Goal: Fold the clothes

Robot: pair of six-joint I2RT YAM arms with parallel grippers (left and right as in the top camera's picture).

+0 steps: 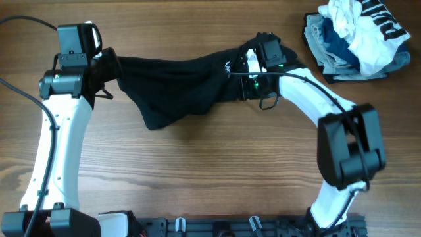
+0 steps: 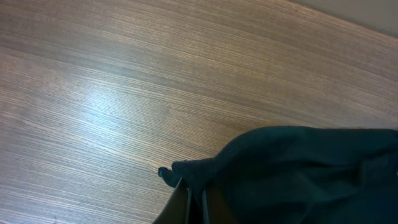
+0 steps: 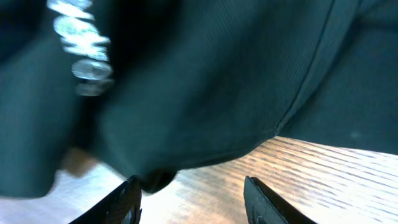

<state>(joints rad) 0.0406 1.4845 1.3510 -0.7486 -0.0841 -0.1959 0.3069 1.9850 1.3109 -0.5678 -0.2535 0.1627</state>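
Note:
The black garment (image 1: 172, 85) hangs stretched across the back of the table between both arms, sagging to a point near its left end. Its white logo (image 1: 227, 66) shows near the right end and also in the right wrist view (image 3: 84, 59). My left gripper (image 1: 108, 66) is shut on the garment's left edge; in the left wrist view the fingers (image 2: 196, 202) pinch black fabric (image 2: 298, 174). My right gripper (image 1: 250, 62) is at the garment's right end. In the right wrist view its fingers (image 3: 193, 196) are spread apart with bare table between them, just below the cloth (image 3: 205, 93).
A heap of white, black-lettered and light-blue clothes (image 1: 355, 36) lies at the back right corner. The wooden table (image 1: 197, 171) stretches in front of the garment. Cables run along the left arm (image 1: 46, 131).

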